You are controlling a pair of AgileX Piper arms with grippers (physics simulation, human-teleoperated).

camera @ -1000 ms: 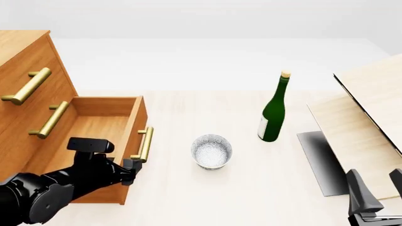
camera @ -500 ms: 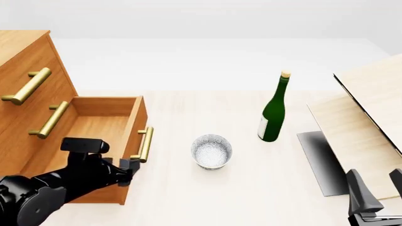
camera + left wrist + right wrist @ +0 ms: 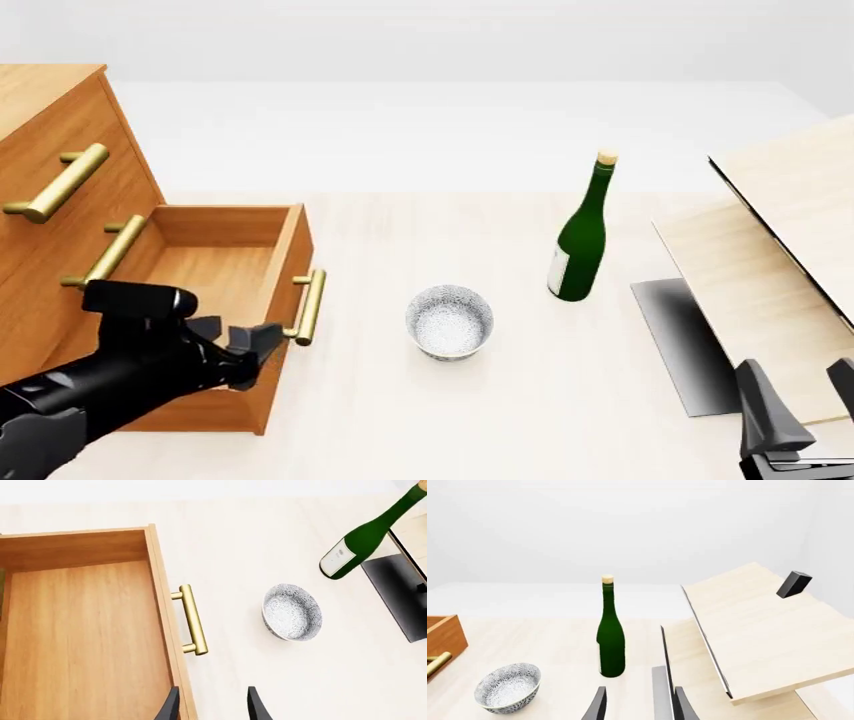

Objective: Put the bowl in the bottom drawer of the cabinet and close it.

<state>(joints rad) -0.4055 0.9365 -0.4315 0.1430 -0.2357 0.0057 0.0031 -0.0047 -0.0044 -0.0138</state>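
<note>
Bottom drawer [image 3: 200, 275] pulled out, ready for bowl [image 3: 450, 321] (upright on surface) — left claw [image 3: 251, 345] spread, empty, beside handle; right claw [image 3: 798, 415] parked, fingers apart.

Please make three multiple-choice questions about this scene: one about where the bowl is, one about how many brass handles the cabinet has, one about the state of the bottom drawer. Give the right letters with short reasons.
1. Where is the bowl?
A. inside the bottom drawer
B. on the table between the bottom drawer and the bottle
C. in the left pincer

2. How many brass handles show on the cabinet in the front view?
A. one
B. three
C. five

3. What is the state of the bottom drawer?
A. pulled open, nothing inside
B. shut
C. open, with the bottle inside

Answers:
1 B: it stands on the table, right of the drawer and left of the bottle.
2 B: one on each drawer front.
3 A: bare wood shows inside.
</note>
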